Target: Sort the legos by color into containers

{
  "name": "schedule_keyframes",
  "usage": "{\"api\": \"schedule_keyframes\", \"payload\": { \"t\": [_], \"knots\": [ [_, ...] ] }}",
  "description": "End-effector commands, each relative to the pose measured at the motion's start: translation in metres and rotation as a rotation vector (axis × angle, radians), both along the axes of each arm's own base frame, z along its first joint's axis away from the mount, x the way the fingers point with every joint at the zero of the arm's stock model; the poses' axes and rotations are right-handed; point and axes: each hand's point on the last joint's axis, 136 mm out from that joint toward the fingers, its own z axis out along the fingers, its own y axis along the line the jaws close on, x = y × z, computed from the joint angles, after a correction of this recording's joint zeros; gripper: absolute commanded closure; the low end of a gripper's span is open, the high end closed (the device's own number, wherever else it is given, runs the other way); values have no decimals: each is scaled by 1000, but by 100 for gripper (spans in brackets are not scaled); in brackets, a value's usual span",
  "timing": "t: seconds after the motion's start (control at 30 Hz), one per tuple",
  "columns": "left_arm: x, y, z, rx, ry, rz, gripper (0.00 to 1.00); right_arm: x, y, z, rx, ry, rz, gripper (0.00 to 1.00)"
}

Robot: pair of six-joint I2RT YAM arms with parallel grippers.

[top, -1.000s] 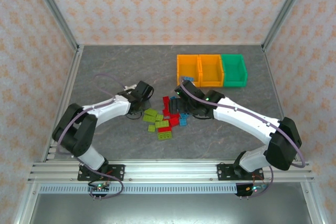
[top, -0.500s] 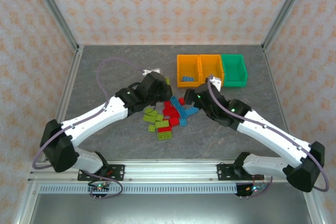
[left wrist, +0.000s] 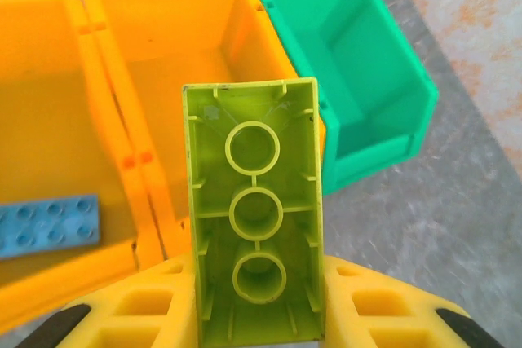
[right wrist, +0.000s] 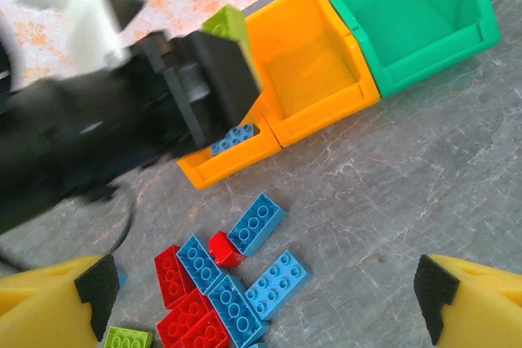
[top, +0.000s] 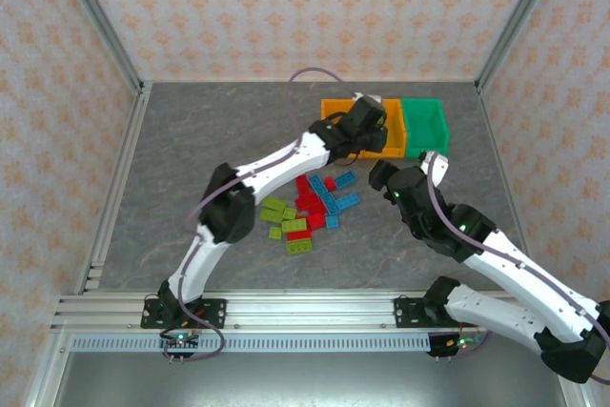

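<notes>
Sorting at an early stage: one lime brick is carried over the containers.

Near the table centre, the legos (top: 310, 207) lie in a loose pile of lime, red and blue pieces, all unsorted. Just right of the pile, the right gripper (right wrist: 261, 303) hovers with its jaws spread wide, carrying nothing. Farther back, the left gripper (left wrist: 257, 315) pinches a lime brick (left wrist: 253, 226), underside to the camera, above the near wall of the middle orange bin (left wrist: 163, 6). The left orange bin (left wrist: 33, 79) holds one blue plate (left wrist: 49, 222). The middle orange bin and the green bin (left wrist: 359, 55) look empty, so most of the work remains.
</notes>
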Motion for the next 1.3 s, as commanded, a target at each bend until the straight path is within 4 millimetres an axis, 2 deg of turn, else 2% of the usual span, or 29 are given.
{"api": "schedule_keyframes", "payload": {
  "t": [0.0, 0.13, 0.2, 0.33, 0.53, 0.67, 0.73, 0.83, 0.87, 0.9, 0.93, 1.03, 1.1, 1.17, 1.2, 1.27],
  "knots": [
    [23, 3, -16, 125, -25, 8, 69, -8, -16, -10, -37, 16, -41, 5],
    [49, -5, -34, 130, -73, 27, 68, -12, -18, -9, -40, 22, -26, 5],
    [55, -7, -38, 110, -86, 32, 63, -14, -20, -8, -43, 27, -22, 5],
    [55, -15, -20, 69, -119, 13, 53, -17, -23, -7, -44, 23, -21, 5],
    [44, -12, 21, 30, -131, 0, 42, -17, -23, -6, -34, 17, -23, 5],
    [19, -5, 71, -15, -132, -31, 44, -15, -23, -5, -36, 7, -28, 5],
    [1, 3, 105, -63, -160, -46, 45, -14, -23, -5, -40, 4, -33, 4],
    [-31, 32, 150, -152, -238, -40, 45, -12, -20, -6, -44, 3, -27, 4],
    [-41, 45, 156, -159, -254, -29, 45, -11, -18, -6, -45, 6, -18, 4],
    [-56, 64, 174, -174, -284, -18, 45, -9, -13, -7, -52, 8, 4, 4],
    [-71, 81, 184, -169, -306, -8, 45, -7, -5, -8, -53, 12, 43, 5],
    [-115, 134, 196, -123, -366, 19, 45, 1, 34, -13, -72, 48, 216, 6],
    [-141, 172, 196, -85, -399, 49, 45, 7, 60, -21, -99, 107, 314, 7],
    [-165, 211, 193, -29, -422, 83, 46, 14, 85, -35, -145, 188, 397, 8],
    [-176, 233, 189, 10, -432, 111, 46, 19, 101, -34, -162, 208, 444, 8],
    [-195, 271, 180, 101, -436, 161, 45, 27, 135, -50, -221, 268, 543, 9]
  ]
}}
